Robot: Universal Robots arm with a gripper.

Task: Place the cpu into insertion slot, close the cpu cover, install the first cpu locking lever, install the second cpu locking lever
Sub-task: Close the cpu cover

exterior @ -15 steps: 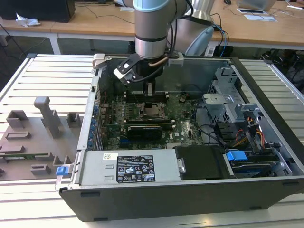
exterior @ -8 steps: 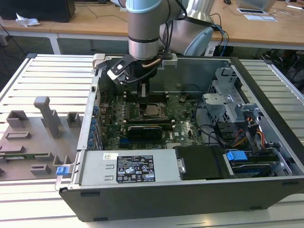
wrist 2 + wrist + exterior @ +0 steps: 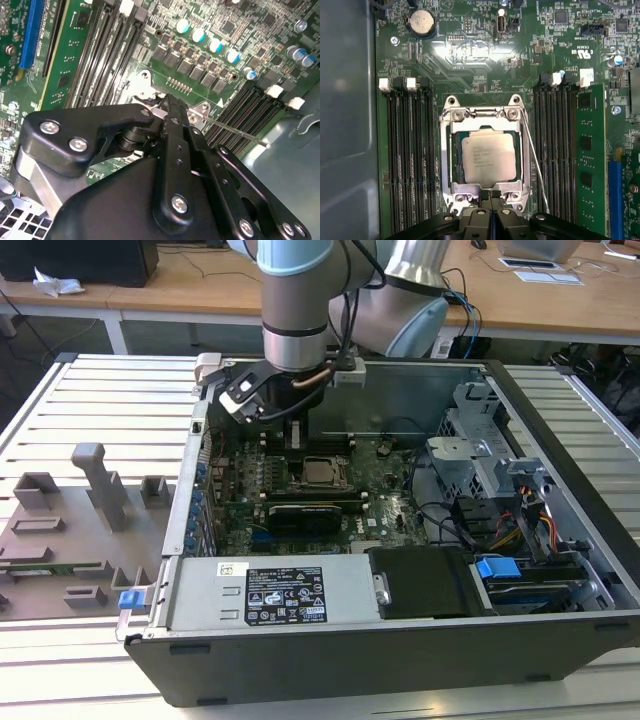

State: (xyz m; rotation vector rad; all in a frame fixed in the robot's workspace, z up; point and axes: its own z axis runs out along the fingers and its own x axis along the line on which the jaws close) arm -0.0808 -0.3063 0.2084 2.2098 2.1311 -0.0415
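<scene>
I am watching the cpu (image 3: 487, 157) sitting in its socket with the cpu cover (image 3: 444, 150) lying around it, the jaws pressing together at one edge of that frame. If they are bearing off-centre, the tips could be slipping onto the motherboard (image 3: 470, 55). The first wrist view is giving me the thin locking lever (image 3: 536, 167), seemingly unlatched, while the second wrist view is giving the jaw tips against the socket bracket (image 3: 145, 90).

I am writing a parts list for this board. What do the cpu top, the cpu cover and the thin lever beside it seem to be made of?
The cpu: its top is likely metal, dull silver-tan with a soft matte sheen. The cpu cover: seemingly stamped sheet metal, bright silvery, with glints along its edges. The lever: probably steel wire, since it is thin, straight and shiny.
</scene>
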